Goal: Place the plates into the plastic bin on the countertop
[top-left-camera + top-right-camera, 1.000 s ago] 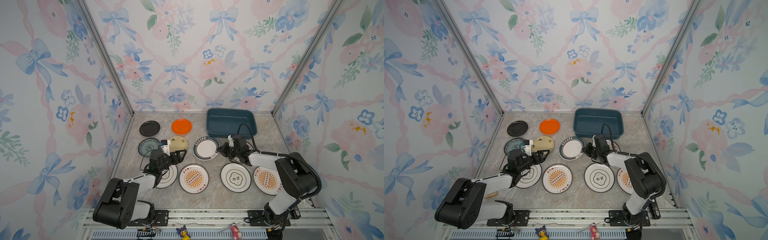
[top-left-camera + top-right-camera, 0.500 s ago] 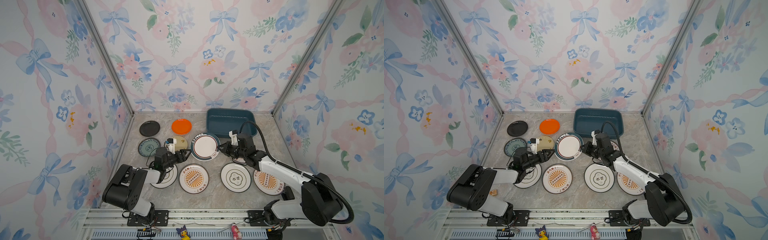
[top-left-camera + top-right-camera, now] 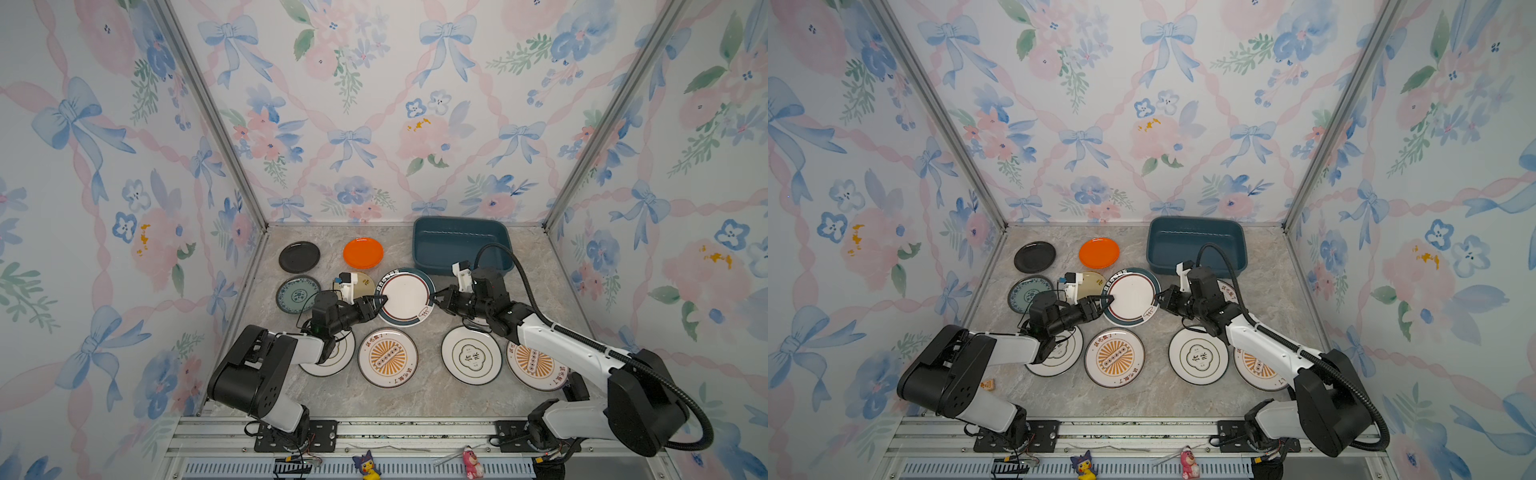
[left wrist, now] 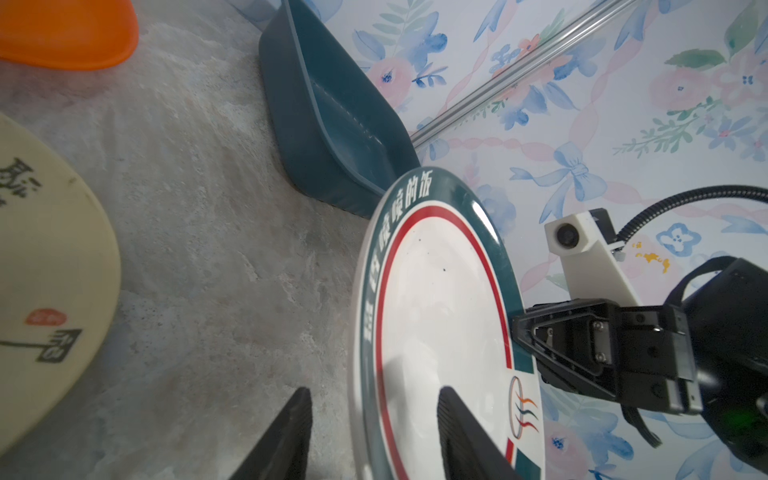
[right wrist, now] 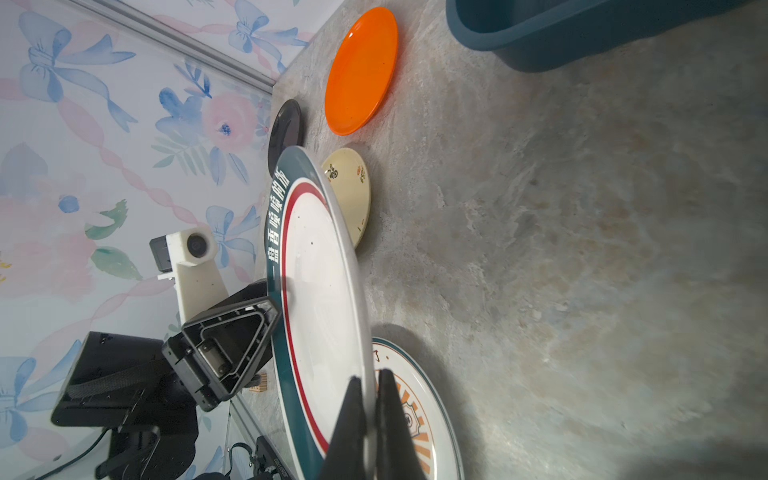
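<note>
**Top views: dark-rimmed plate [image 3: 405,296] held off the countertop [image 3: 428,399], outside the plastic bin [image 3: 459,247]**

Top views, both alike. Raised and tilted, just in front of the bin's near-left corner. Pinched at the right edge by the right gripper [image 3: 436,300], jaws together on the rim. Flanked at the left edge by the left gripper [image 3: 1106,301].

Left wrist. Fingers [image 4: 291,432] of the left gripper parted, straddling the near rim, with a clear gap on the underside; contact with the upper face impossible to tell. Far rim clamped by the right gripper, bin behind on the marble.

Right wrist. Jaws closed on the rim, plate seen edge-on, clear of the surface. Flat on the countertop beyond: orange plate [image 5: 359,70], yellow plate [image 5: 349,191], black plate [image 5: 286,131], sunburst plate [image 5: 428,415].
</note>
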Controlling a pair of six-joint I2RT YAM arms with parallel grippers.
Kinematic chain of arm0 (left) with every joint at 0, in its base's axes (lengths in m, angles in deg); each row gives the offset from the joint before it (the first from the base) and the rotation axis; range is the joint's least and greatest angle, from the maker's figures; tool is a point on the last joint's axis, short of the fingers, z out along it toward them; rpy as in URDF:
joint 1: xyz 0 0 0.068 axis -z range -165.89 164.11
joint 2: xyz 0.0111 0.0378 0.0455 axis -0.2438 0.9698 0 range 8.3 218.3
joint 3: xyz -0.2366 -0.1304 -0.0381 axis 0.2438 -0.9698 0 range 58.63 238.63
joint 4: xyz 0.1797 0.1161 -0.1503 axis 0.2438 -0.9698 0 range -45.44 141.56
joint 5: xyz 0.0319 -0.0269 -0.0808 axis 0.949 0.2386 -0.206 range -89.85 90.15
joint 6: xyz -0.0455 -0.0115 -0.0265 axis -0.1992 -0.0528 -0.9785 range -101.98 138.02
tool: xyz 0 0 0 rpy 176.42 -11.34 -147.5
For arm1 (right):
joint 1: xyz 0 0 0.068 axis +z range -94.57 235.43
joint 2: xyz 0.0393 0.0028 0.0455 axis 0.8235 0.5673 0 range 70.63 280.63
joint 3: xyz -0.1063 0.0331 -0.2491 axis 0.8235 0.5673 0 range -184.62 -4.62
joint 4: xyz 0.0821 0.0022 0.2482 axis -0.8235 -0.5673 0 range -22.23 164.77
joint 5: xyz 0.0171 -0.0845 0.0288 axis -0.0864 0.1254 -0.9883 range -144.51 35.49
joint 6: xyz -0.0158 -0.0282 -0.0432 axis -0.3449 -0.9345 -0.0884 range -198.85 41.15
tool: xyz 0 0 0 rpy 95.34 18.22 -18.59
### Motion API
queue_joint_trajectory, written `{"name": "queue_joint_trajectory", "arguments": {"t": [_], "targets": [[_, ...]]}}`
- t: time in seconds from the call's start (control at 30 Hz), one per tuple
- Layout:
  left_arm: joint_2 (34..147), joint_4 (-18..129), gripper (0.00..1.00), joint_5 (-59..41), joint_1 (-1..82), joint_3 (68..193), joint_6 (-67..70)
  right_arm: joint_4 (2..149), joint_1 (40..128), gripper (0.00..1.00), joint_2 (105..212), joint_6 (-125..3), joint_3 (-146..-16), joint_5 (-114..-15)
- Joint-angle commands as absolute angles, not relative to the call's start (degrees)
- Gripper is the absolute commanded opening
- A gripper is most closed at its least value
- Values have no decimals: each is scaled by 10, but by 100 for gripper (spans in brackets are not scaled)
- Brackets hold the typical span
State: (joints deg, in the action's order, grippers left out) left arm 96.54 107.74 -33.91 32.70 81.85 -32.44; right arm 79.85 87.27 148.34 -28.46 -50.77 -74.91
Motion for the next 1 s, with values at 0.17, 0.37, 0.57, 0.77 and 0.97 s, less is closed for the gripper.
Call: {"name": "queue_joint_trajectory", "arguments": {"t": [0.17, 0.37, 0.57, 0.77, 0.97], "targets": [[986, 1127, 13, -390, 332, 848, -354, 853, 889, 0, 1506, -288, -526, -796], [974, 1128, 0, -400, 332, 842, -360, 886, 890, 21, 1506, -295, -510, -804], [957, 1130, 0, -419, 333, 839, -372, 1021, 887, 56, 1517, -307, -474, -860], [942, 1132, 0, -433, 332, 837, -385, 1192, 876, 49, 1573, -275, -449, -927], [934, 1133, 0, -433, 332, 835, -386, 1379, 861, 26, 1647, -179, -431, -956]]}}
